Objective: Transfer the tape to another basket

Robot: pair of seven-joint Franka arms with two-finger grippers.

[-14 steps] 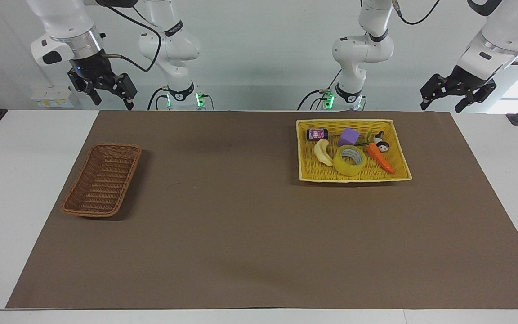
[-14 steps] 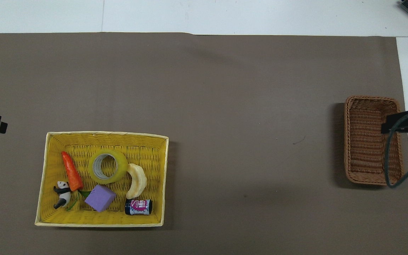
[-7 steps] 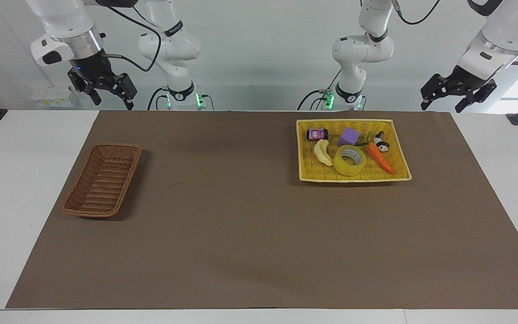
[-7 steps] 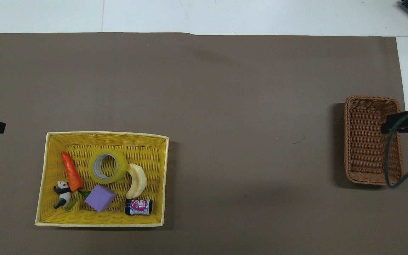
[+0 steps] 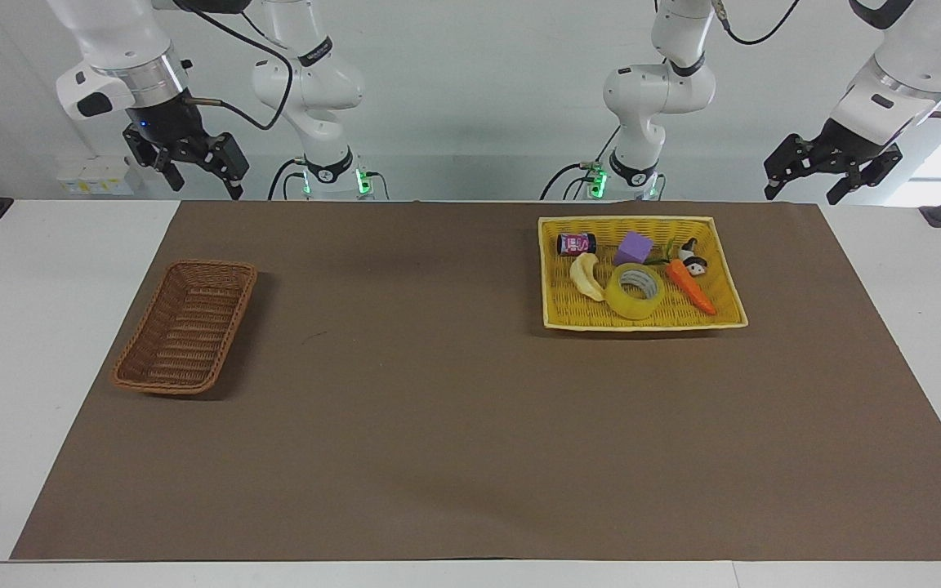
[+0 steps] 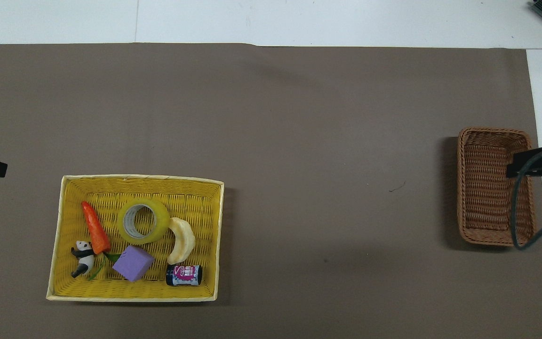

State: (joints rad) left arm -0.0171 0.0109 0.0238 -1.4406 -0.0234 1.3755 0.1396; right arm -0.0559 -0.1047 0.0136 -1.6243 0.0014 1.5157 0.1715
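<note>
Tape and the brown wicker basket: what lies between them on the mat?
Only the banana-shaped piece, the yellow basket's wall and bare brown mat. The overhead view shows nothing else before the brown wicker basket.

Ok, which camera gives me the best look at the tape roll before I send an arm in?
The overhead view: the tape lies flat in the yellow basket, its whole ring and pale core open to the camera, between the carrot and the banana-shaped piece. The facing view shows the tape smaller and slanted.
</note>
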